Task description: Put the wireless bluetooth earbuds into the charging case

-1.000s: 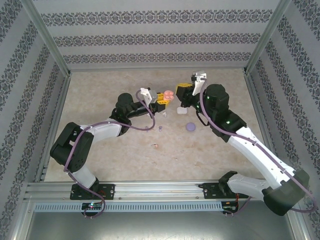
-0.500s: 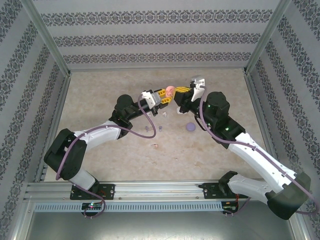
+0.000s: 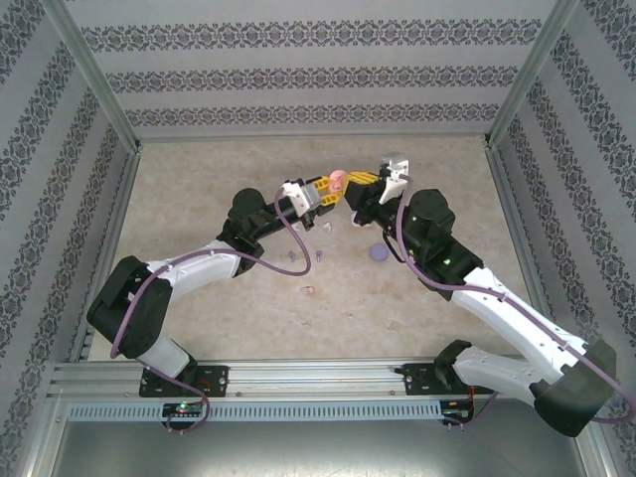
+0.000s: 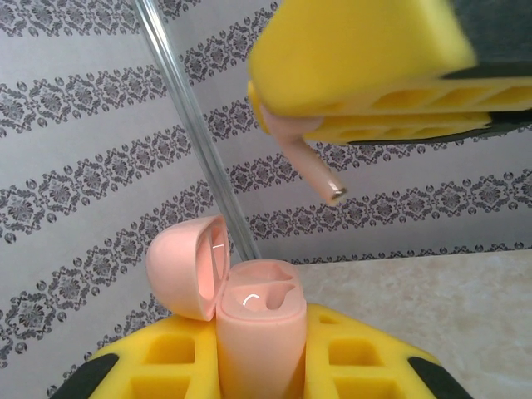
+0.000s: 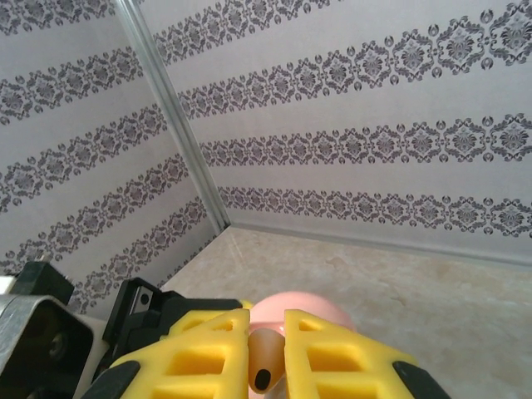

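1. Our left end effector grips the open case, raised over the bench's far middle.
2. Our right end effector pinches the pink earbud just above it.
3. We should align stem with socket, then lower slowly.

pink earbud: head hidden in right claw | pink case: base cropped | loose earbuds: too small

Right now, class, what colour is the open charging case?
The case is pink, clearest in the left wrist view.
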